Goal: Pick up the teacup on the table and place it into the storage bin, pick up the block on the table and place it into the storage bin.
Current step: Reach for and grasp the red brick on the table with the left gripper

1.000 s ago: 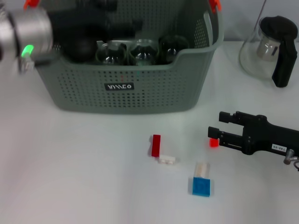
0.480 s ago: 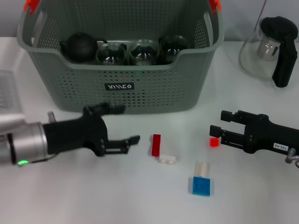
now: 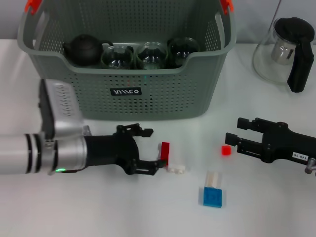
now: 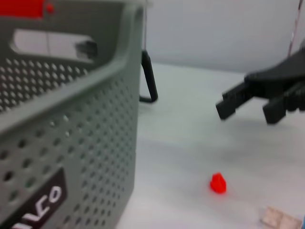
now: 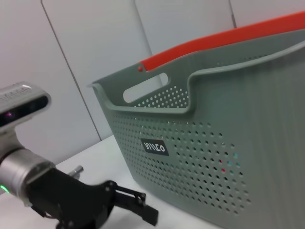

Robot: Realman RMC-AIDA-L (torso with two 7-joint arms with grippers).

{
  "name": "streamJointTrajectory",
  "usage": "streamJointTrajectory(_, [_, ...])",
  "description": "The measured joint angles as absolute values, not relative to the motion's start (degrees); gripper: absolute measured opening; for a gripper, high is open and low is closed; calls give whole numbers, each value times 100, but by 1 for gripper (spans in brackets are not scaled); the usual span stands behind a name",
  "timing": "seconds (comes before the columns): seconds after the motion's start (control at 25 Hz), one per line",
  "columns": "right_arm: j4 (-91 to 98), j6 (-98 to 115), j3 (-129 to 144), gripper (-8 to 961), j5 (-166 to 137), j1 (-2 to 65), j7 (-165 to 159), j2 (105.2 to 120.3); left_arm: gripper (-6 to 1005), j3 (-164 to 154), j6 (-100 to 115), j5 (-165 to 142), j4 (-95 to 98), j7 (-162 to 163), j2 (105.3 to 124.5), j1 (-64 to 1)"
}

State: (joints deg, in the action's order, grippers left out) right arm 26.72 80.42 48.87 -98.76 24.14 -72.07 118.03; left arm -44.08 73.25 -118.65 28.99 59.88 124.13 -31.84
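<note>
Head view: left gripper [image 3: 152, 148], fingers spread, is just short of the upright red block [image 3: 164, 153], in front of the storage bin [image 3: 148, 98]. Risk: a finger nudges the adjacent white block [image 3: 176, 169] or topples the target. Right gripper [image 3: 235, 137], fingers apart, idles right of the small red cube [image 3: 226, 150].

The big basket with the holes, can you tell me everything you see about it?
The storage bin is a large grey-green plastic basket, its walls full of small round holes. It has cut-out handles, an orange carrying handle joined at the top corners and a small black label on the front. It stands upright on the white table, toward the back. Inside, along the front wall, sit a dark teapot and three glass cups. Nothing grips it; the left hand is on the table in front of it.
</note>
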Motion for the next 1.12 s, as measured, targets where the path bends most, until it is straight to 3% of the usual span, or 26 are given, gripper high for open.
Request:
streamJointTrajectory(0.76, [2662,8051,4887,711,-9879,2407,-7207,11795,887,-4912,6511,-11866,2263,6409,12437,-3840])
streamJointTrajectory(1.12, [2663,8051,4887,712,-9879,2404,-7207,11795,888,-5136,6506,-11865,2214,6554,12436,-3823])
